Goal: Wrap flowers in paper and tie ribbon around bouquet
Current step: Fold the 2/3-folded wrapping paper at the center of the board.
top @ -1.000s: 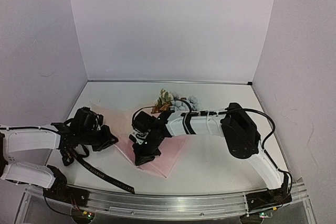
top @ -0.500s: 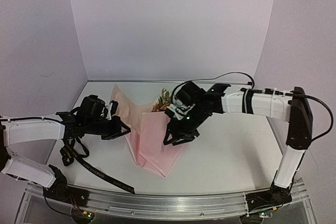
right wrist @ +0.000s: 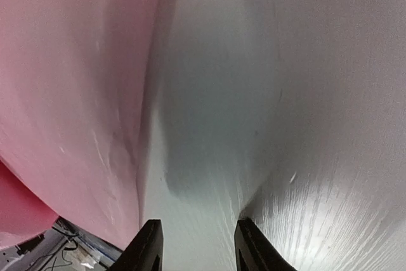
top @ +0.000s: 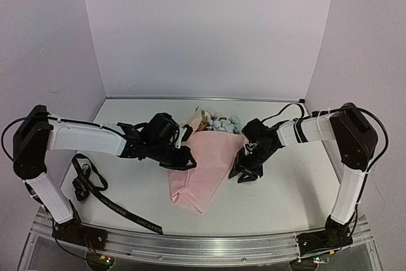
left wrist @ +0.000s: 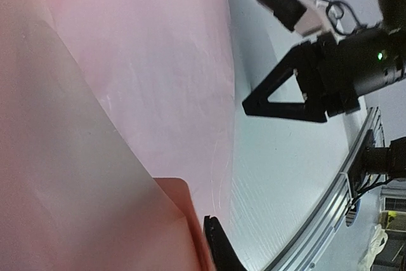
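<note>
Paper [top: 206,169]: lies folded over as a cone at centre of top view, narrow end toward bottom edge, wide end up.
Flowers [top: 221,122]: poke out of the wide end, just above frame centre; stems hidden under the pink sheet.
Left gripper [top: 187,162]: sits at the paper's left edge, touching it. Wrist view shows only one black fingertip at bottom, pink sheet filling the left half of the frame; cannot tell if pinching or spread.
Right gripper [top: 243,174]: sits low over table [top: 279,201] just right of the paper, fingers spread, only bare table between them.
Ribbon [top: 104,201]: lies loose on the table at lower left, well apart from the paper, untied.
</note>
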{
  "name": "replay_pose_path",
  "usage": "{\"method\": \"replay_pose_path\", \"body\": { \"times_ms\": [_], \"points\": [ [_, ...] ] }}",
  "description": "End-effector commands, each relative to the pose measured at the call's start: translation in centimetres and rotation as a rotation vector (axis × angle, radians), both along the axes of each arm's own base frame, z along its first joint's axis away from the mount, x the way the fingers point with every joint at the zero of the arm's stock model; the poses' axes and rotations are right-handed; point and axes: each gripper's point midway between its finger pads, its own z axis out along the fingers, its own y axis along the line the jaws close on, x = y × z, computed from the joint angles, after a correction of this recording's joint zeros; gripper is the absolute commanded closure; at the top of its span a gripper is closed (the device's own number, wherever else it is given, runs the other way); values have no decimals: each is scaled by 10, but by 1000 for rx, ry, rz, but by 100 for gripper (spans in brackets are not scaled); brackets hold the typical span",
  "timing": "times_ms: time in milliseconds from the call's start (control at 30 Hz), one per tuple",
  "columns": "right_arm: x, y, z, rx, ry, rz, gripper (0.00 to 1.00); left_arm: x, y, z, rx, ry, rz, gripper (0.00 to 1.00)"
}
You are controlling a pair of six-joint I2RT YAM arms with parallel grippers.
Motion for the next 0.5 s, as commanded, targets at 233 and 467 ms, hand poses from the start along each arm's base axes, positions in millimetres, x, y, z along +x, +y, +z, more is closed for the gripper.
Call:
{"method": "replay_pose_path", "body": {
  "times_ms": [233,467],
  "points": [
    [55,0,-17,14,30,-102,69,-1,-65,-19,51,32,-149,83],
    [56,-21,-5,-8,64,-117,71,10,-85,-33,89,52,-142,78]
  ]
}}
